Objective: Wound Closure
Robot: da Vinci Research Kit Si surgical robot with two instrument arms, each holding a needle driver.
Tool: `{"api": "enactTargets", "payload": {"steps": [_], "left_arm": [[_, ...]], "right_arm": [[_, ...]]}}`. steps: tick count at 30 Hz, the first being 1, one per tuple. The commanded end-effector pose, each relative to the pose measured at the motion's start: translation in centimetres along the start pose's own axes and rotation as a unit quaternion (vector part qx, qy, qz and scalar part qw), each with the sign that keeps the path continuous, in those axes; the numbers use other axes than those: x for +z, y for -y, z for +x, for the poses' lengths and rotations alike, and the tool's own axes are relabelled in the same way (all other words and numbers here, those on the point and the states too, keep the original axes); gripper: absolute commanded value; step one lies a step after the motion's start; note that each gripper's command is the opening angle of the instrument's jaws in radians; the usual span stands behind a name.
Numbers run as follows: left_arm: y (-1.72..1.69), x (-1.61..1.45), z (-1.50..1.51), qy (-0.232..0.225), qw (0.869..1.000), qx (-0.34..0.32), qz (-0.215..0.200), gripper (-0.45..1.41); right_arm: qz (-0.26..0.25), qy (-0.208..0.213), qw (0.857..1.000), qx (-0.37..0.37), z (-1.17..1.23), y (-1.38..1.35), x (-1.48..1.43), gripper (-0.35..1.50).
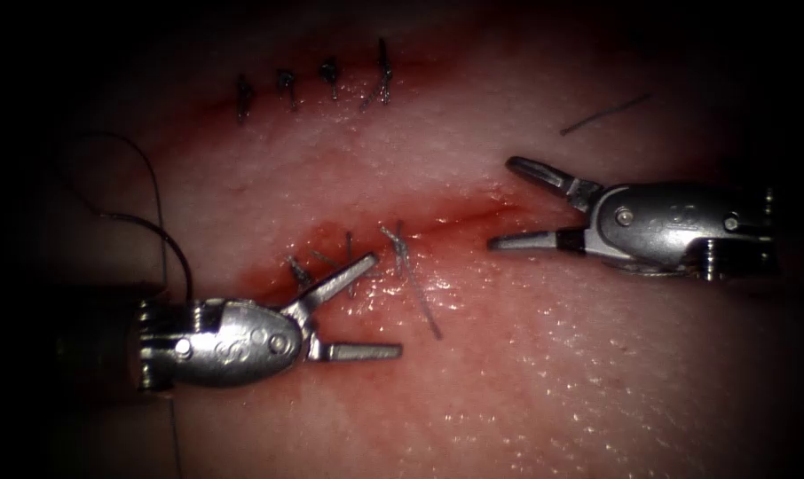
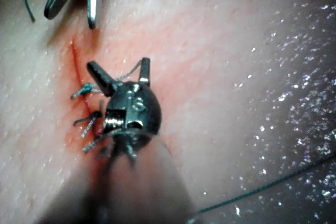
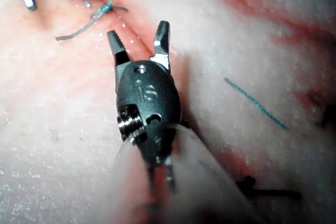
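Both tools gaped, empty: left tool (image 1: 359, 306) over cut (image 1: 473, 215) beside stitches (image 1: 349, 257), right tool (image 1: 524, 206) at cut's right end. Needle position unconfirmed. Risk: spread jaws snagging thread tails (image 1: 420, 302), loosening knots.

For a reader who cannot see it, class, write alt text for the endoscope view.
Two silver needle-driver tools hover over pale, wet pork-belly tissue, both with jaws open and holding nothing: the left tool beside the stitched red cut, the right tool at its right end. Dark thread loops at left; a cut thread end lies at upper right.
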Motion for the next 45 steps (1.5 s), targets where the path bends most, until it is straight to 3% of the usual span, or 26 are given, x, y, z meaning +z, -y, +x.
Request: {"api": "enactTargets", "payload": {"steps": [1, 6, 11, 15, 19, 24, 26, 28, 30, 34, 37, 40, 45], "left_arm": [[-0.09, 0.09, -0.02, 0.001, 1.000, 0.000, 0.002, 0.62], [-0.26, 0.25, 0.00, 0.034, 0.999, 0.003, 0.011, 0.61], [-0.39, 0.39, 0.01, 0.110, 0.993, 0.011, 0.034, 0.59], [-0.40, 0.46, -0.01, 0.144, 0.988, 0.043, 0.045, 0.37], [-0.36, 0.48, -0.07, 0.164, 0.983, 0.056, 0.056, 0.31], [-0.36, 0.50, -0.14, 0.163, 0.983, 0.071, 0.051, 0.26], [-0.38, 0.51, -0.14, 0.158, 0.983, 0.082, 0.044, 0.10], [-0.39, 0.51, -0.13, 0.150, 0.984, 0.087, 0.037, -0.18], [-0.39, 0.50, -0.09, 0.143, 0.985, 0.093, 0.029, -0.32], [-0.38, 0.47, 0.03, 0.143, 0.984, 0.108, 0.025, -0.30], [-0.39, 0.45, 0.10, 0.138, 0.984, 0.112, 0.027, -0.45], [-0.35, 0.43, 0.13, 0.132, 0.985, 0.111, 0.026, -0.45], [-0.21, 0.33, 0.09, 0.120, 0.986, 0.110, 0.027, -0.45]], "right_arm": [[0.002, -0.002, 1.000, -0.002, -0.04, 0.05, 0.09, 1.01], [0.004, -0.001, 1.000, -0.005, -0.04, 0.05, 0.09, 1.01], [0.008, 0.009, 1.000, -0.008, -0.05, 0.06, 0.07, 1.01], [0.009, 0.010, 1.000, -0.011, -0.05, 0.06, 0.06, 0.99], [0.008, 0.012, 1.000, -0.011, -0.06, 0.05, 0.05, 0.96], [0.008, 0.012, 1.000, -0.011, -0.06, 0.05, 0.05, 0.93], [0.008, 0.012, 1.000, -0.011, -0.06, 0.05, 0.05, 0.89], [0.008, 0.012, 1.000, -0.011, -0.06, 0.05, 0.04, 0.84], [0.008, 0.012, 1.000, -0.012, -0.06, 0.05, 0.04, 0.84], [0.008, 0.012, 1.000, -0.012, -0.08, 0.05, 0.04, 0.83], [0.008, 0.012, 1.000, -0.013, -0.09, 0.06, 0.05, 0.83], [0.006, 0.011, 1.000, -0.023, -0.11, 0.08, 0.06, 0.83], [0.068, -0.026, 0.995, -0.075, -0.16, 0.13, 0.18, 0.88]]}}
